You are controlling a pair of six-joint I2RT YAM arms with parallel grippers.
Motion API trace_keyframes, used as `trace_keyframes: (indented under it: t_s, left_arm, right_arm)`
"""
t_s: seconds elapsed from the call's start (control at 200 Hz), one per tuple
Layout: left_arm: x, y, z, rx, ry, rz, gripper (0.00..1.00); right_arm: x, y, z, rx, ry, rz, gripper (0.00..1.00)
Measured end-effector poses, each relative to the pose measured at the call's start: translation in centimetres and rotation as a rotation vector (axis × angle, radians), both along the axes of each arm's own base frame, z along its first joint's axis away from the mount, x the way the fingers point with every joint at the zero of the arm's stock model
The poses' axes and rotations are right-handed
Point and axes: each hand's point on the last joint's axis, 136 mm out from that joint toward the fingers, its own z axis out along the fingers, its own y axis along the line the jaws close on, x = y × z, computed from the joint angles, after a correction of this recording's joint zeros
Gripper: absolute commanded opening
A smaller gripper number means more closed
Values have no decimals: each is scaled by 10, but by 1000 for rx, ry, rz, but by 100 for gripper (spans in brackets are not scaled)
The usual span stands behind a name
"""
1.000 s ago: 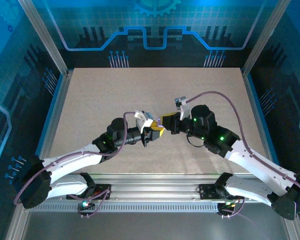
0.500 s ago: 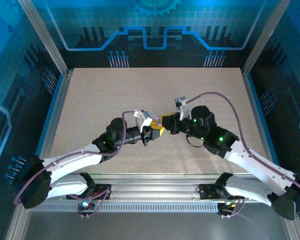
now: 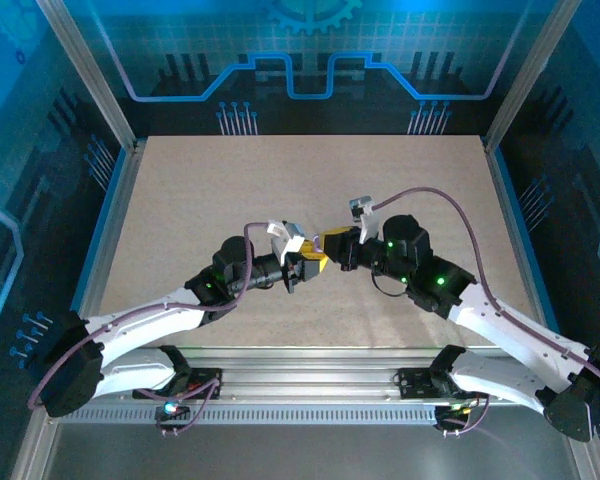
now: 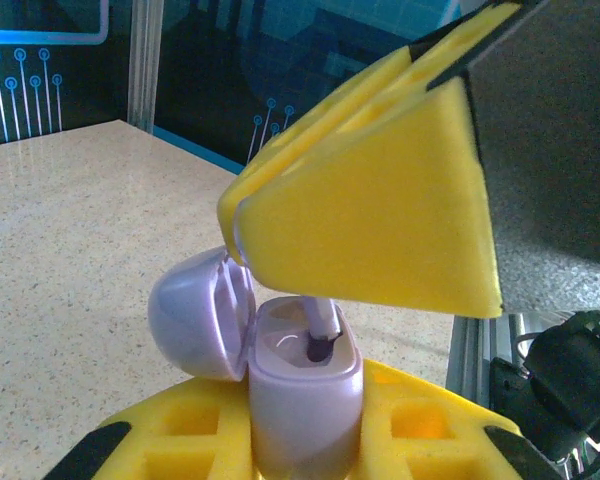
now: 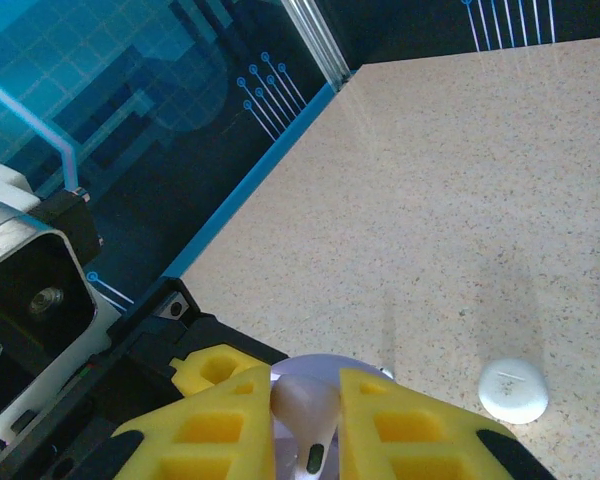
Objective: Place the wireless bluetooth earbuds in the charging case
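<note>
Left gripper [image 4: 305,440] clamps the open case [image 4: 300,385], lid [image 4: 200,315] swung to nine o'clock. Right gripper [image 5: 305,430] pinches an earbud [image 4: 322,322], stem tip entering the socket. Best pressed straight down from twelve o'clock, slowly and untilted, before letting go.

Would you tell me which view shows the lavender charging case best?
Left wrist view: the charging case stands open close up, an earbud stem entering it. The right wrist view catches a sliver behind the jaws; from the top it is indistinct.

Lab: aluminium-framed robot enclosure [image 3: 92,75]
</note>
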Motion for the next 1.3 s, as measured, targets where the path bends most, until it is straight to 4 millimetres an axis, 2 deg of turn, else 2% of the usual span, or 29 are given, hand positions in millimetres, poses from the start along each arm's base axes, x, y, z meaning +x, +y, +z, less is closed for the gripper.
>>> trace_keyframes:
  t_s: [0.51, 1.301]
  left_arm:
    - [0, 0, 2, -8, -2, 0, 20]
    - [-2, -1, 2, -10, 5, -13, 20]
  right_arm:
    - [-3, 1, 0, 3, -36, 16, 19]
    - [-8, 4, -3, -8, -45, 44, 24]
